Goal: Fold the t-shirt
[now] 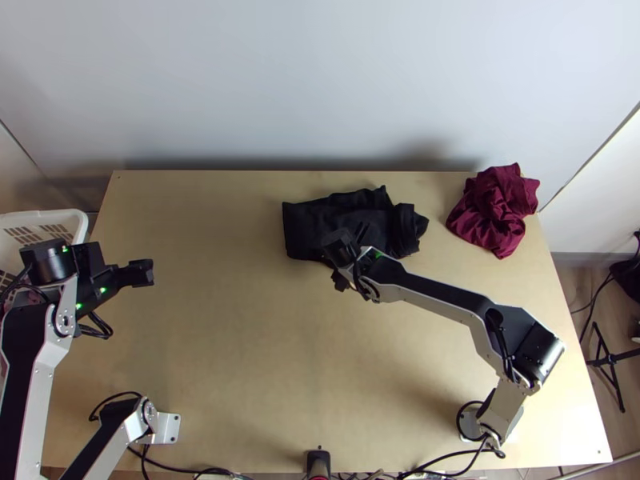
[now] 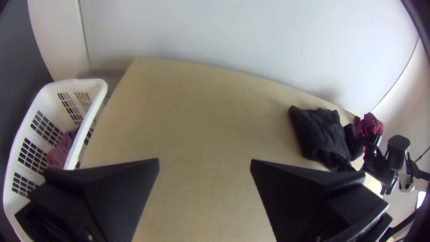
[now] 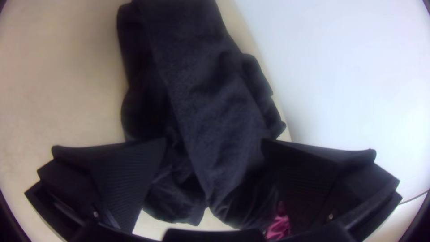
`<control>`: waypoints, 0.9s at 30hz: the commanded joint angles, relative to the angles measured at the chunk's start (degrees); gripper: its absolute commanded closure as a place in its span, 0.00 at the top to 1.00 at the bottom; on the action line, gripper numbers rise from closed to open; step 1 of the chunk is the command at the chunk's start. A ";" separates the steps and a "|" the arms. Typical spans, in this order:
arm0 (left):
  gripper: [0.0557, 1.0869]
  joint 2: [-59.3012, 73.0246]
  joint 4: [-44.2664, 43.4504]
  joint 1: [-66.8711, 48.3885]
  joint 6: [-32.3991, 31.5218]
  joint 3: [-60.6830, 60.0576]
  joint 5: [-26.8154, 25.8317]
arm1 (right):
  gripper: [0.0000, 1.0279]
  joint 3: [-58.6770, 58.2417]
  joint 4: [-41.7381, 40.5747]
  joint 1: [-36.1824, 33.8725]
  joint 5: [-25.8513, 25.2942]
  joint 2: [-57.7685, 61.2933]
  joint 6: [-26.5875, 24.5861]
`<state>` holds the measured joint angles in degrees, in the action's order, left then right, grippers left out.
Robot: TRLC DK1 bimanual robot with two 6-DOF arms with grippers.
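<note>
Black t-shirt [image 1: 308, 224] is layered at the table's [image 1: 224, 344] far middle, bunched toward the maroon cloth [image 1: 494, 210]. Right gripper [image 3: 214, 141] is open over it; left gripper [image 2: 205, 160] is open too, well apart. I'd judge we're mid-fold: I'd line up on one edge, pinch all layers, lift low, lay across slowly. Shallow bite risks dragging only the top layer.

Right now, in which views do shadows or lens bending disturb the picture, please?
Top view: soft shadows lie on the wall beyond the table; left wrist view: the table's far edge looks bowed; right wrist view: corners go dark, and some folds of the black cloth merge into shade.
</note>
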<state>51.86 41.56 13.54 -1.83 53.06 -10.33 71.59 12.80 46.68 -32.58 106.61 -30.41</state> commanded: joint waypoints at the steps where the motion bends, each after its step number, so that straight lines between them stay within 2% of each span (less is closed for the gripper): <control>1: 0.96 0.53 -0.52 2.10 0.86 -0.32 -1.80 | 0.95 1.18 -0.14 -0.18 -0.29 0.71 -3.25; 11: 0.96 2.29 -0.52 5.62 2.26 -1.29 -4.00 | 0.95 -3.48 3.46 3.07 -0.12 -3.69 -3.07; 20: 0.96 2.20 -2.27 7.55 2.97 -4.28 -4.61 | 0.95 -7.17 6.98 7.55 4.45 -8.78 -2.11; 27: 0.96 2.64 -3.50 9.40 3.58 -4.54 -5.67 | 0.95 -12.79 7.77 9.93 5.77 -9.58 -0.96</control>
<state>54.06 39.11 21.19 1.15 49.23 -15.22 63.24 19.44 54.50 -28.40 98.10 -32.10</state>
